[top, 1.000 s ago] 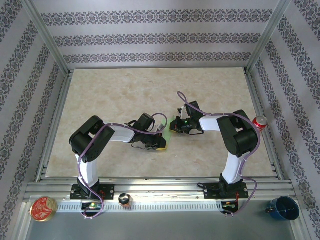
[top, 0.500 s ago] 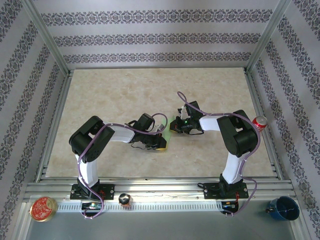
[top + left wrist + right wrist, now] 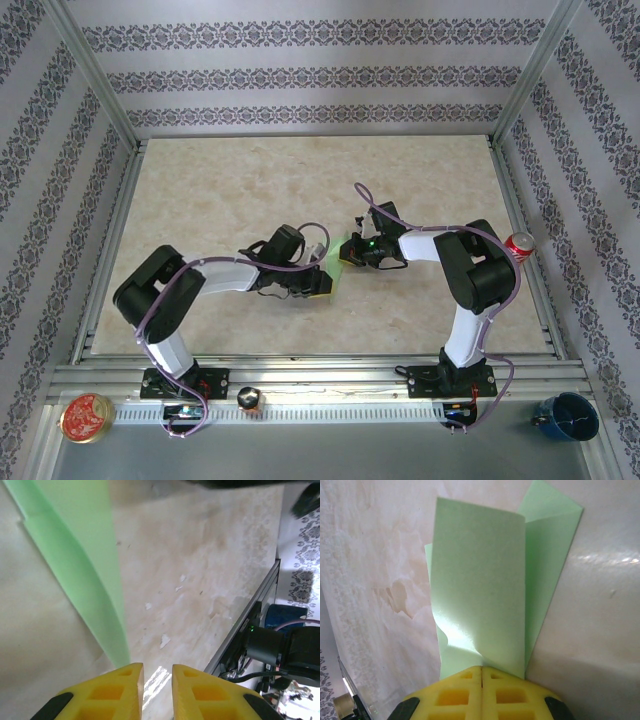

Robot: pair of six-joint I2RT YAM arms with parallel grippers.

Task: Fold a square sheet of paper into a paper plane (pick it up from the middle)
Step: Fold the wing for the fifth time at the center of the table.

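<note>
**A:** Right claw (image 3: 481, 669) first: how do its yellow fingers stand?

**B:** Pressed together with no gap along the seam, clamped on the folded pale-green paper sheet (image 3: 480, 590). In the right wrist view the paper rises straight out of the closed tips. One broad flap is in front, and a narrower folded layer behind it on the right ends in a sharp corner.

**A:** And the left claw (image 3: 158, 666)?

**B:** Its yellow fingers are slightly apart. The beige marbled counter (image 3: 250, 190) shows through the gap, and nothing sits between the tips. A long, narrow, pointed part of the paper runs down to the finger on the left of that view. It ends right at that fingertip, outside the gap. Whether it touches the finger I cannot tell.

**A:** Where on the counter is the sheet?

**B:** About midway between the left and right edges, somewhat nearer the near edge than the far one. It lies between the two claws, which face each other close together. Whether it rests on the counter or hangs above it I cannot tell.

**A:** Anything else around?

**B:** A red drink can (image 3: 519, 244) stands at the right edge. Beyond the near edge, a round red tin (image 3: 86, 418) sits by the left corner and a dark blue cup (image 3: 567, 416) by the right corner.
</note>
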